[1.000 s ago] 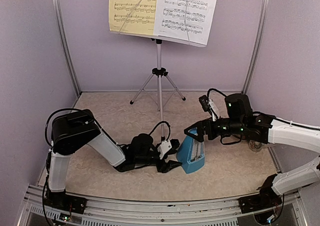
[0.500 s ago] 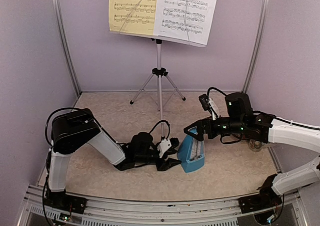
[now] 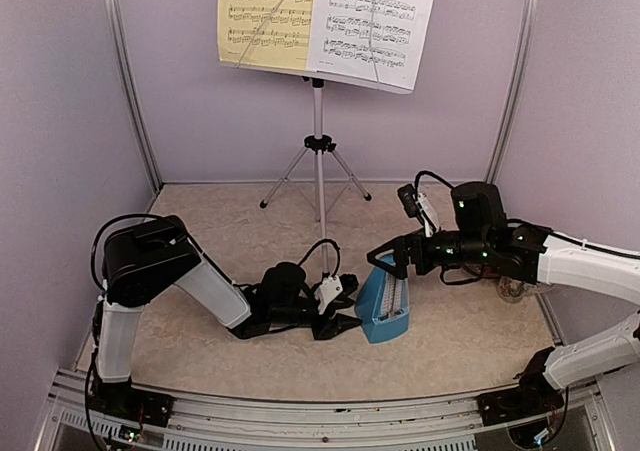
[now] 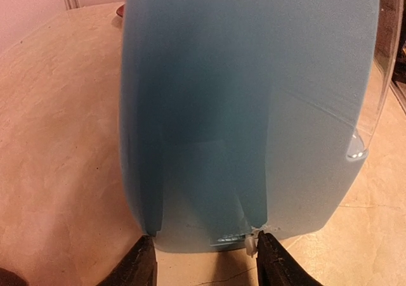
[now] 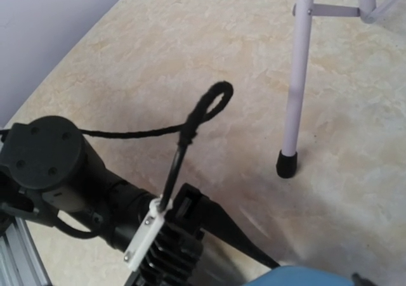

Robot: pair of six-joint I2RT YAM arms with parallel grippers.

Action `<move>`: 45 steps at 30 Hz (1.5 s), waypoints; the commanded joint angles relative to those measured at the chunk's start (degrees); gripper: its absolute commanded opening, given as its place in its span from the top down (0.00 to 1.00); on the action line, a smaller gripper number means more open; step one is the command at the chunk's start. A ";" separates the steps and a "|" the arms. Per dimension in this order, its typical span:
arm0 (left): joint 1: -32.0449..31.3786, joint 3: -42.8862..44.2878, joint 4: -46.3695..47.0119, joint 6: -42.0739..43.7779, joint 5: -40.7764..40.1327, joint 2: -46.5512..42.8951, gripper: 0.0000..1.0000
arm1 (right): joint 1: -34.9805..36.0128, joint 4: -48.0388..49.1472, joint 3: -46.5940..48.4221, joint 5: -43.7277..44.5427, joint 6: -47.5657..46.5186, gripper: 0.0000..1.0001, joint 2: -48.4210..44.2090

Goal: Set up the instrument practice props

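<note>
A beige marbled table (image 3: 200, 241) is sitting inside pale lilac walls. Nearest, the left hand (image 3: 345, 327) is lying low on it, its half-spread fingers (image 4: 143, 264) meeting the bottom edge of the blue metronome (image 3: 385, 309); I cannot tell whether they are gripping it. The right hand (image 3: 386, 263) is hovering wide open just over the metronome's top, holding nothing. Farther back, the music stand (image 3: 318, 161) is standing upright, carrying a yellow sheet (image 3: 265, 16) and a white sheet (image 3: 375, 16) side by side.

Pale lilac walls (image 3: 60, 91), beige marbled tabletop (image 3: 210, 221), silver corner posts (image 3: 130, 81), soft even light
</note>
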 commanded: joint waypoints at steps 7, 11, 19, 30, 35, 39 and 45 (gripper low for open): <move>0.94 0.70 0.02 1.29 -0.16 0.28 0.31 | 0.35 -4.42 1.14 5.70 2.07 0.00 -1.07; 1.12 1.06 0.15 1.32 -0.85 0.27 0.27 | 0.38 -1.79 -1.64 5.09 4.29 0.03 -0.63; 1.64 3.03 -1.39 2.32 -1.31 1.73 0.21 | 0.61 -0.58 -3.04 5.30 4.54 0.17 -0.11; 2.75 4.87 -2.90 4.07 4.32 2.67 0.26 | 0.60 0.52 -4.25 4.46 3.63 0.33 0.79; 2.83 5.63 -4.27 4.89 5.34 3.02 0.32 | 0.61 1.06 -4.78 3.85 3.72 0.37 0.75; 2.87 5.78 -4.54 4.91 5.50 3.17 0.37 | 0.57 1.33 -5.07 3.59 3.75 0.41 0.78; 2.92 6.20 -5.13 5.07 4.54 3.28 0.42 | 0.60 1.33 -4.91 3.51 3.76 0.44 0.62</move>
